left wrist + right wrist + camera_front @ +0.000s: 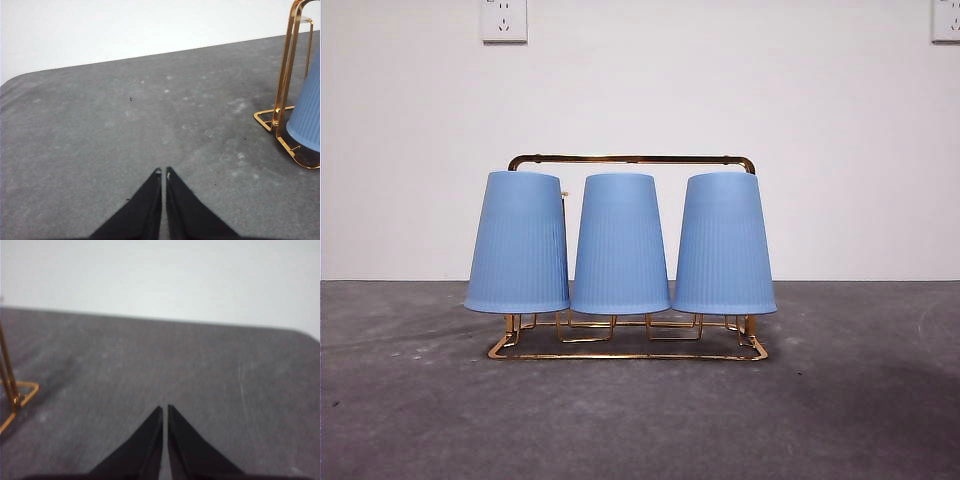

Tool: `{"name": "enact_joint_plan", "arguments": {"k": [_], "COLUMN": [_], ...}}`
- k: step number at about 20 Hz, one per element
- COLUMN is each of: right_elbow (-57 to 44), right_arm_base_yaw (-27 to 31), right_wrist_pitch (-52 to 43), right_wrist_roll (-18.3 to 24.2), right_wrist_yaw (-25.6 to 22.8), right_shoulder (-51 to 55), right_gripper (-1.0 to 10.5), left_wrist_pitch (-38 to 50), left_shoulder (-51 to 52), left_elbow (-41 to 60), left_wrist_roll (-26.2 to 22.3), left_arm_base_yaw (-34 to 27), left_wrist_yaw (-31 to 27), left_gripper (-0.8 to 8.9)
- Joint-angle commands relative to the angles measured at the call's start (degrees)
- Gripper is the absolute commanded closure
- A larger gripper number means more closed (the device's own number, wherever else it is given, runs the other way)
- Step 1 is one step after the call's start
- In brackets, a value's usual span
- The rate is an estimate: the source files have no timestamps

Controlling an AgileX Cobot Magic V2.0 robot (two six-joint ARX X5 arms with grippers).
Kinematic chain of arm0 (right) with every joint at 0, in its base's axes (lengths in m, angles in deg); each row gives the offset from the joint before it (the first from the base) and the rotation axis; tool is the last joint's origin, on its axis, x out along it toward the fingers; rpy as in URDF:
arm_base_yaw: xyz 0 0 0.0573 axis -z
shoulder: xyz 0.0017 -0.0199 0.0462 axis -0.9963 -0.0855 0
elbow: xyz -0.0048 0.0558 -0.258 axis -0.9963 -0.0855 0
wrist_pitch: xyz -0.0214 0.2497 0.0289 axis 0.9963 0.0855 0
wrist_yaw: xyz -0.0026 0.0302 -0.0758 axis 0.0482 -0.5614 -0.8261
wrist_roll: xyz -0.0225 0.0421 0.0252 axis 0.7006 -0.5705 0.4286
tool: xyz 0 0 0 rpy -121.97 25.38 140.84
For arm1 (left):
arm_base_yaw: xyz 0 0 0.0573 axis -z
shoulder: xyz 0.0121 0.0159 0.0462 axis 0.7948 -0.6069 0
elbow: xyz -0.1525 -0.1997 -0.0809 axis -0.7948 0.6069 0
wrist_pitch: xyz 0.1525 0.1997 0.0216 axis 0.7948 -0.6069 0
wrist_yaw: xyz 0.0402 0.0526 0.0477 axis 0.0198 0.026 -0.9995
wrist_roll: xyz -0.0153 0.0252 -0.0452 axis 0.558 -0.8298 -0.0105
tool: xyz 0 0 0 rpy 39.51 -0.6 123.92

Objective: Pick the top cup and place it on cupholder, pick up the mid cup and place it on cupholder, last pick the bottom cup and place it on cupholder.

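Observation:
Three blue ribbed cups hang upside down in a row on the gold wire cupholder (pixel 630 158): a left cup (pixel 518 242), a middle cup (pixel 620 244) and a right cup (pixel 724 244). The left cup tilts slightly. In the left wrist view my left gripper (pixel 163 173) is partly open and holds nothing, well above the grey table, with the cupholder's end (pixel 285 85) and one blue cup (pixel 307 115) off to its side. My right gripper (pixel 164 409) is partly open and holds nothing, with only a corner of the cupholder (pixel 15 390) beside it. Neither arm shows in the front view.
The grey table (pixel 640 420) stretches around the rack, and a white wall rises behind it. Two wall sockets (pixel 504 20) sit high on the wall.

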Motion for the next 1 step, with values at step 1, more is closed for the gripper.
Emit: {"name": "enact_joint_plan", "arguments": {"k": [1], "right_elbow": [-0.31], "right_arm_base_yaw": [0.09], "right_wrist_pitch": [1.18], "right_wrist_roll": [-0.35], "right_wrist_yaw": [-0.07], "right_shoulder": [0.13], "right_gripper": [9.4], "left_wrist_pitch": [-0.37], "left_shoulder": [0.11], "left_elbow": [1.16], "left_wrist_roll": [0.11], "left_arm_base_yaw": [-0.09], "left_wrist_yaw": [-0.17], "left_gripper": [8.06]}}
